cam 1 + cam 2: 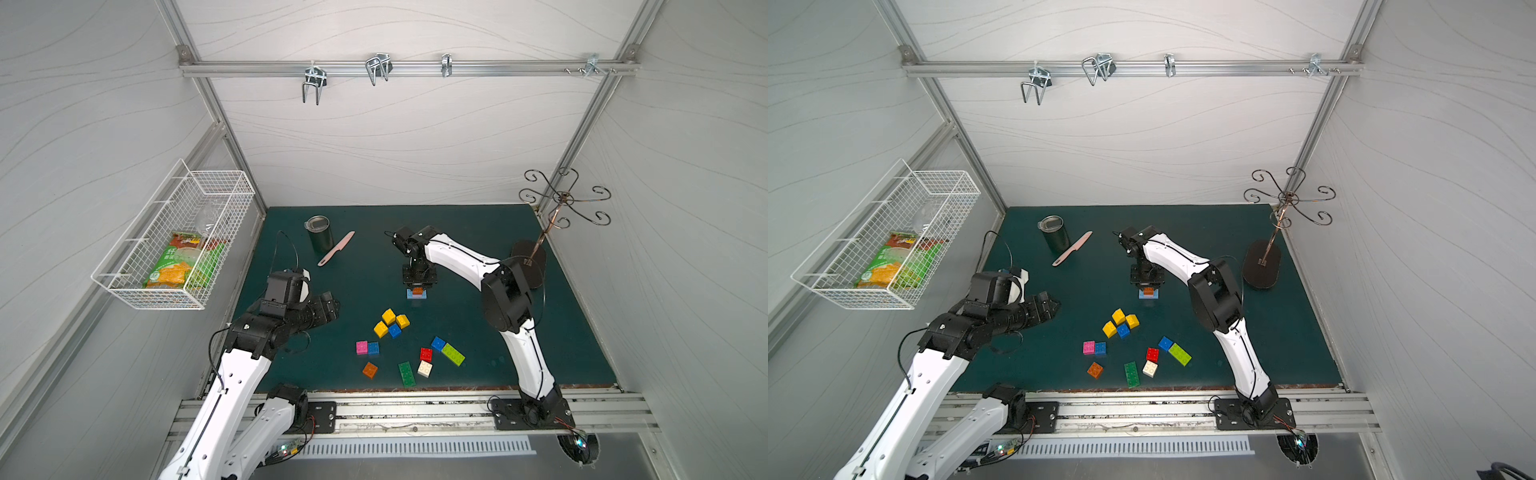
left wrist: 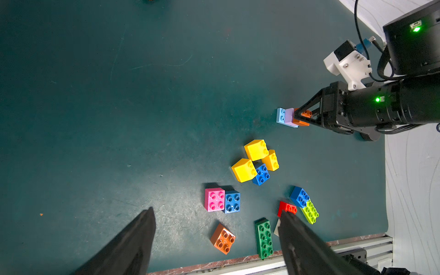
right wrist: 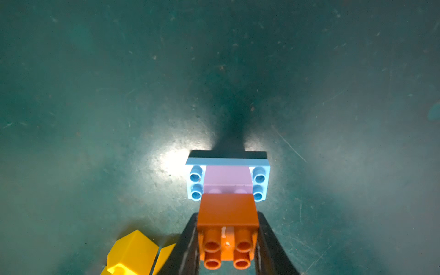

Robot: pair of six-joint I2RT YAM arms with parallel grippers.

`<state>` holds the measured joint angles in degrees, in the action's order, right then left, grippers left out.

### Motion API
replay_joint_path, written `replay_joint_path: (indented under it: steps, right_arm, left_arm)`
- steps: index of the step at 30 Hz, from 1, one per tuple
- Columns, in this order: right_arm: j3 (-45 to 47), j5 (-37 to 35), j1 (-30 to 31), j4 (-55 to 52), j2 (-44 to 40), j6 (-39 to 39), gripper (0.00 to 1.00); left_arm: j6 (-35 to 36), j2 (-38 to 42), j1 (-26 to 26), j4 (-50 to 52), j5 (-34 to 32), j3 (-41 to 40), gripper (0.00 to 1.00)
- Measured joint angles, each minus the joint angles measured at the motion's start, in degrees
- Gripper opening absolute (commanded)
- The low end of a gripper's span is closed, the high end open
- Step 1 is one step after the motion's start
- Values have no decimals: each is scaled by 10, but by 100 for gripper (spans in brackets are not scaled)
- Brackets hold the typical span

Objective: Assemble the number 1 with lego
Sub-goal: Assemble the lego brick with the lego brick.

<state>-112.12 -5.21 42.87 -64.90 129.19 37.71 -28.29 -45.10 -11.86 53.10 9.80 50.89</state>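
Mid-table, a light blue long lego brick (image 3: 195, 181) lies flat with a lilac square (image 3: 227, 177) on it and an orange square (image 3: 227, 209) on top. My right gripper (image 3: 227, 214) points straight down and is shut on that orange brick (image 1: 417, 290). Loose lego lies nearer the front: yellow squares (image 1: 389, 316), blue (image 1: 395, 331), pink (image 1: 362, 347), a second orange square (image 1: 370, 370), green (image 1: 406, 374), white (image 1: 424, 368), red (image 1: 426, 354) and lime (image 1: 453, 354). My left gripper (image 2: 216, 211) hovers open and empty to the left of the pile (image 1: 330, 305).
A dark tumbler (image 1: 320, 237) and a pink knife (image 1: 336, 248) lie at the back left. A hook stand (image 1: 528, 262) rises at the back right. A wire basket (image 1: 137, 270) hangs on the left wall. The mat's front edge (image 1: 415, 389) meets a metal rail.
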Motion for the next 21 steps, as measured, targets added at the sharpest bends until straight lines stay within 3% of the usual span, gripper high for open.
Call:
replay_joint_path:
  steps: [21]
  right_arm:
    - [-52, 12, -6, -37, 42, -27, 12]
  left_arm:
    - [0, 0, 0, 0, 1, 0, 86]
